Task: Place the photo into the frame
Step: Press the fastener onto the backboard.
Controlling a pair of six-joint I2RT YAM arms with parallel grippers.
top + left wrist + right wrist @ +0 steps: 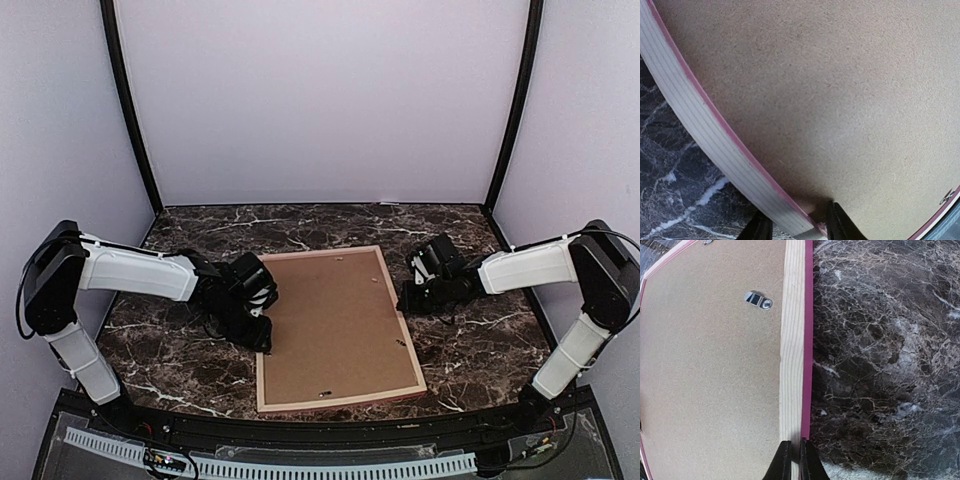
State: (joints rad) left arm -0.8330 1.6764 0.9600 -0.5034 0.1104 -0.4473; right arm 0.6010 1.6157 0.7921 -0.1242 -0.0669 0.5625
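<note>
We see the frame (340, 402) lying back up on the table (470, 350), its pale wood rails showing with a thin pink-red edge, between the 2 claws. A brown board (335, 325) fills its opening.

The left claw (262, 335) sits at the frame's left rail, toward the near corner. In the left wrist view its 2 fingers (758, 229) stand on either side of that rail, one out over the table and one over the board, close against the wood, so we read it as pinching the rail.

The right claw (408, 300) sits at the right rail, toward the far end. In the right wrist view its fingers (784, 460) are pressed nearly together, with only a slit between them, and the tips lie over the rail's pale wood and pink edge. We cannot tell if they touch it. A small metal clip (758, 300) lies on the board ahead of this claw, just inside the rail
</note>
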